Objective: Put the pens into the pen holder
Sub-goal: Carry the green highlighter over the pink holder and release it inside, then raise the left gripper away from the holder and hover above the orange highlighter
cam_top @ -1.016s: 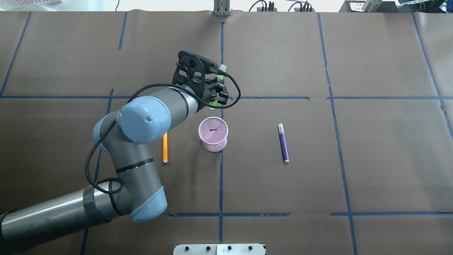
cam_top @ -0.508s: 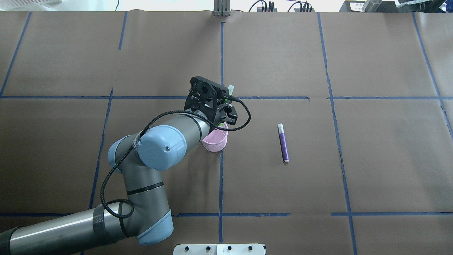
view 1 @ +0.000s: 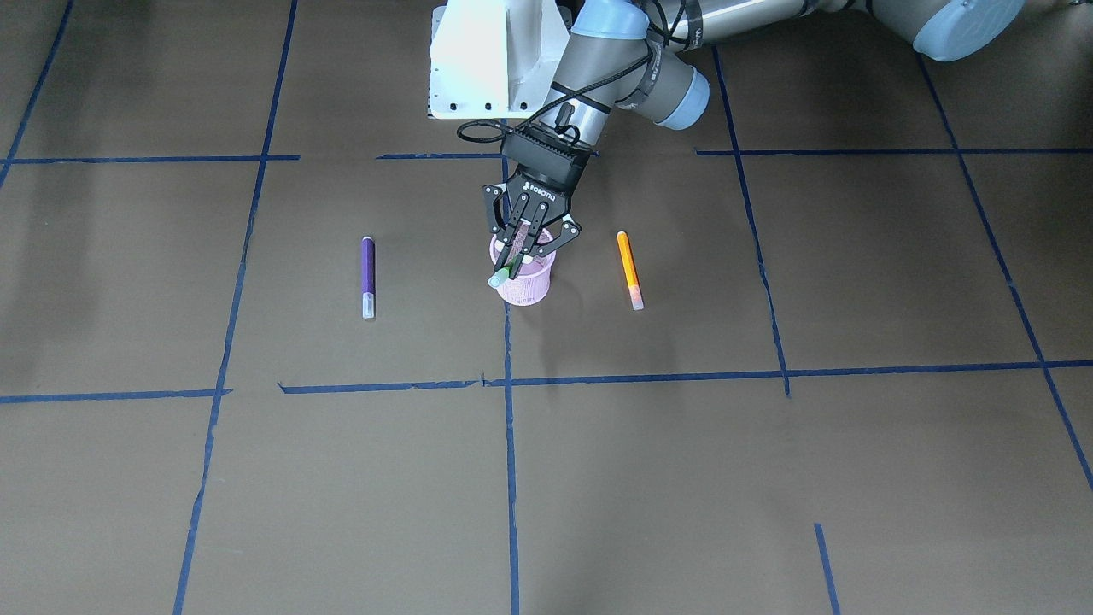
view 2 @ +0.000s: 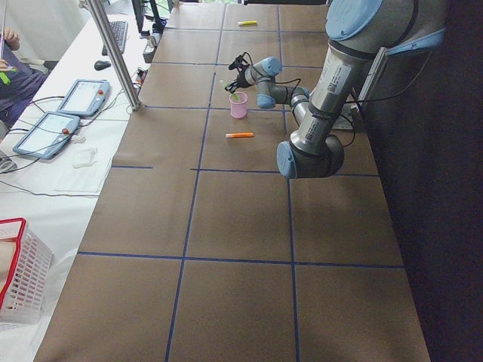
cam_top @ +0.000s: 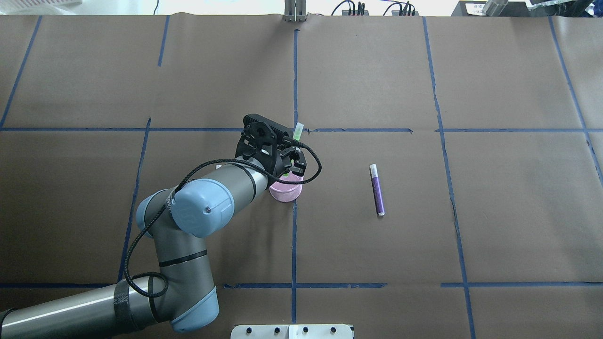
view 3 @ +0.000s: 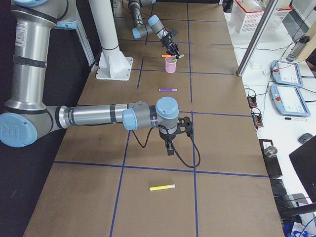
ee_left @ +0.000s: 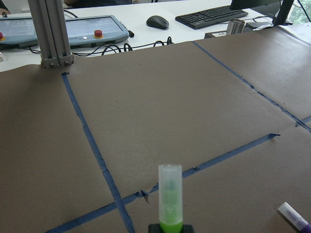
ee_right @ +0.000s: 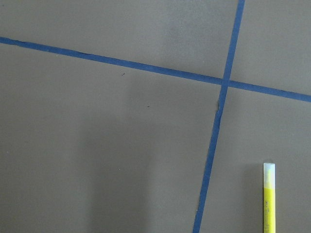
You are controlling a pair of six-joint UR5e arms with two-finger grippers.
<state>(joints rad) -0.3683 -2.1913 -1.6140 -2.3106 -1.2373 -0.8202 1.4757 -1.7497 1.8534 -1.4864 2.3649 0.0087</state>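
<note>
The right gripper (view 3: 170, 148), mid-frame in the right-end view, is open. Beyond, the slim purple pen (view 1: 368, 275) and slim orange pen (view 1: 629, 268) lie well clear either side of the small pink wire-mesh pen holder (view 1: 525, 290), over whose rim the left gripper (view 1: 526, 249) clamps the slim green pen (view 1: 497, 278).

The left gripper (view 1: 526, 251), clamping the green pen (view 1: 496, 279), is blocking the mouth of the pen holder (view 1: 524, 290) — the orange pen (view 1: 629, 270) and purple pen (view 1: 368, 277) are lying well apart, open from above.
</note>
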